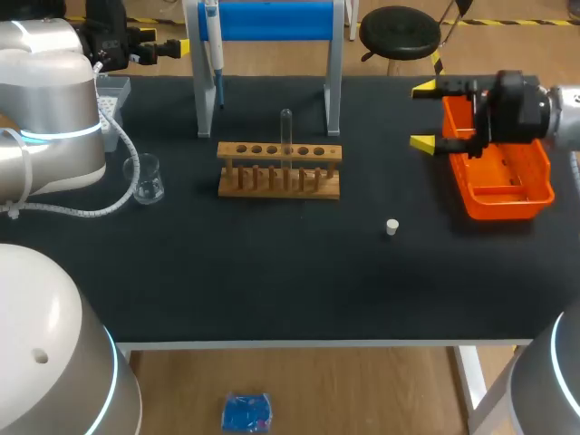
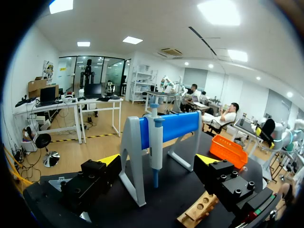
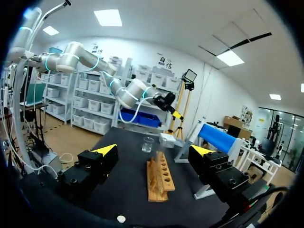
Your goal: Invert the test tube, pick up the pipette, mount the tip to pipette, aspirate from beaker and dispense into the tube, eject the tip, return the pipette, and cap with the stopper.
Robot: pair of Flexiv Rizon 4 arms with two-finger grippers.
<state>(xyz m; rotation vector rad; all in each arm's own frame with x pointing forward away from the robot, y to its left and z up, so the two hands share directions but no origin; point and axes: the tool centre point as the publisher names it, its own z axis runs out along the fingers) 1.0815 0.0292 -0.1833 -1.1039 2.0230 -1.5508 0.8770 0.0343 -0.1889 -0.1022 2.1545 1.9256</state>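
1. The test tube [image 1: 286, 134] stands upright in a middle hole of the wooden rack [image 1: 279, 172], near the centre of the table [image 1: 272, 281]. From here I can't tell which end is up.
2. The pipette [image 1: 214, 54] hangs on the stand [image 1: 272, 20] with the blue bar, behind the rack.
3. The left gripper [image 2: 157, 160] sits at the back left of the table. Its fingers are spread wide with nothing in them, and it faces the hanging pipette.
4. The right gripper [image 1: 424, 116] is over at the right, just beside the orange tray [image 1: 507, 195]. Its yellow tips are far apart and hold nothing.
5. The beaker [image 1: 146, 178] sits left of the rack, apart from it.
6. The small white stopper [image 1: 392, 227] lies alone on the table, in front of the rack and toward the right.
7. A tip box [image 1: 113, 100] rests at the back left edge, near the left arm.
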